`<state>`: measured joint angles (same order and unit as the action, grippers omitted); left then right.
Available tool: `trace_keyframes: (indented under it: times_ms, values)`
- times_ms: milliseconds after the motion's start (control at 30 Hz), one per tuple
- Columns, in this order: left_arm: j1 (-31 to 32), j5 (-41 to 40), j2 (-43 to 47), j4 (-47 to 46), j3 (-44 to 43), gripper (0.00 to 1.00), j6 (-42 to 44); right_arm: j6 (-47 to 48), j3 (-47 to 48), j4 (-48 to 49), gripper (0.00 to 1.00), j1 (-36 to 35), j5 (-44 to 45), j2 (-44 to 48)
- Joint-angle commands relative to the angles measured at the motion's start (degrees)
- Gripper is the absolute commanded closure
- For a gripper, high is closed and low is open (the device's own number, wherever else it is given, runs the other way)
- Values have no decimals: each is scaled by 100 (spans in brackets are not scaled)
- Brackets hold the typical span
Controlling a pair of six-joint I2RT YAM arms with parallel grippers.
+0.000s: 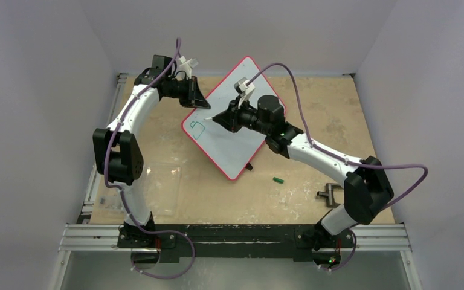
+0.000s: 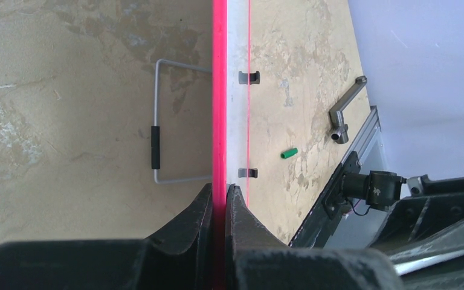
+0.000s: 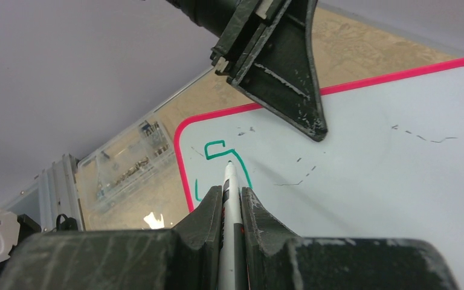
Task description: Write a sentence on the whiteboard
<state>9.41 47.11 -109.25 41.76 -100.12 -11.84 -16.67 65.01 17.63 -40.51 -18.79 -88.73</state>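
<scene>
A: Reading anything on the whiteboard (image 3: 368,199)?
B: Making out just one green stroke (image 3: 220,145) near the rounded corner, bending like an angular "S", with its tail end curving at lower left. Not spelling any word.
A: Finding any meaning in the faint grey dashes (image 3: 423,138) further along the board?
B: Reading as smudges only, no letters or numbers.
A: Spotting print on the marker (image 3: 230,193) barrel?
B: Showing a dark band, too blurred for reading.
A: Catching a label on the clear box (image 3: 127,160) beside the board?
B: Getting nothing legible there, and nothing more from the overhead view, only that same green mark, tiny.
</scene>
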Motion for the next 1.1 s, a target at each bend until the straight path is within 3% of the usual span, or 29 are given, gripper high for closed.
trace_keyframes:
  times_ms: [0,467,1067]
  values:
    - [145,-162,309,40,108,100,472,-175,-174,334,100,210,142,329]
    - [209,109,317,32,152,100,638,-63,-742,594,100,549,272,679]
    - [320,-62,333,77,138,100,625,-278,-476,1023,100,564,-253,223]
